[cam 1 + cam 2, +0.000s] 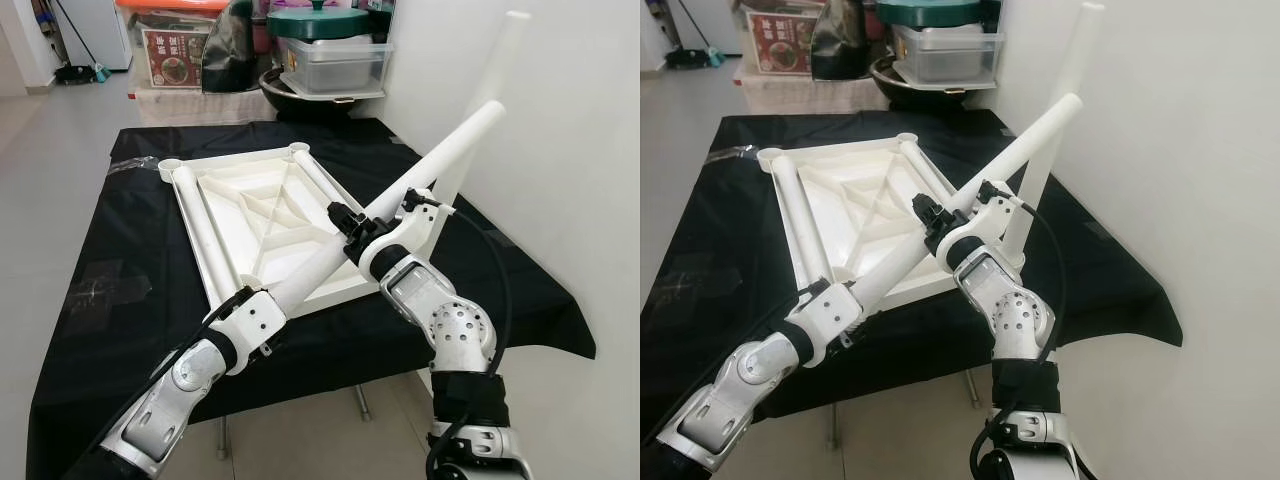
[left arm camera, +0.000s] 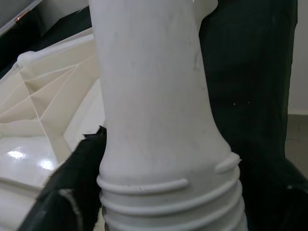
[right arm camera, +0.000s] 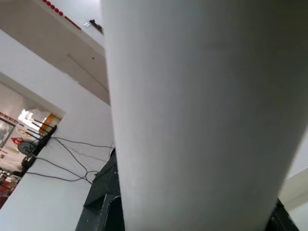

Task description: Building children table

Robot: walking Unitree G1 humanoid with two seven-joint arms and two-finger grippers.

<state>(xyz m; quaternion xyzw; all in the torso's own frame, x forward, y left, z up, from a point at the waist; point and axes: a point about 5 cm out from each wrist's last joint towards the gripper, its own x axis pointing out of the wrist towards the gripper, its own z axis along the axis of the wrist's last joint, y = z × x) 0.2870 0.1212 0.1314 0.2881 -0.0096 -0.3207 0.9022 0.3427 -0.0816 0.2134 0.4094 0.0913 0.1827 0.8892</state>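
Note:
A white plastic table top [image 1: 232, 160] lies upside down on a black-covered table [image 1: 120, 260]. I hold a long white table leg [image 1: 430, 165] slanting from its near left corner across its right side, far end raised toward the wall. My left gripper [image 1: 268, 297] is shut on the leg's threaded lower end [image 2: 163, 192], with a black finger [image 2: 77, 183] beside the threads. My right gripper [image 1: 352, 232] is shut on the leg's middle [image 3: 192, 110]. Another leg [image 1: 492, 85] stands upright at the top's right corner. Two more legs [image 1: 205, 235] [image 1: 318, 180] lie along the top's long sides.
A white wall [image 1: 580, 150] runs close along the table's right side. Behind the table stand a dark wok [image 1: 300, 100], a clear box with a green lid [image 1: 335, 50] and storage bins [image 1: 170, 50]. Tiled floor [image 1: 50, 150] opens to the left.

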